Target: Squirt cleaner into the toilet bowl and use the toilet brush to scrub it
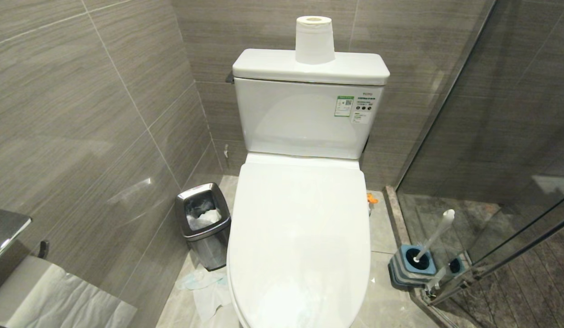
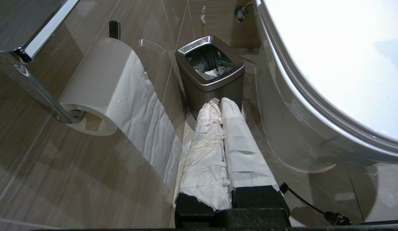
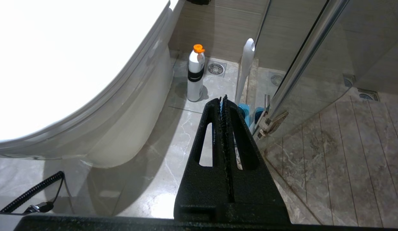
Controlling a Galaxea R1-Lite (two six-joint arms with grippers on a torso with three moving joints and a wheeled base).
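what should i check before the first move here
1. Toilet bowl open: not ok, lid is down.
2. Toilet brush reachable: ok, upright in its holder by the glass door.
3. Cleaner bottle located: ok, on the floor beside the toilet.
4. Left tool free: ok, shut, paper-wrapped, holding nothing.
5. Right tool free: ok, shut, empty.
6. Water tinted: cannot tell.
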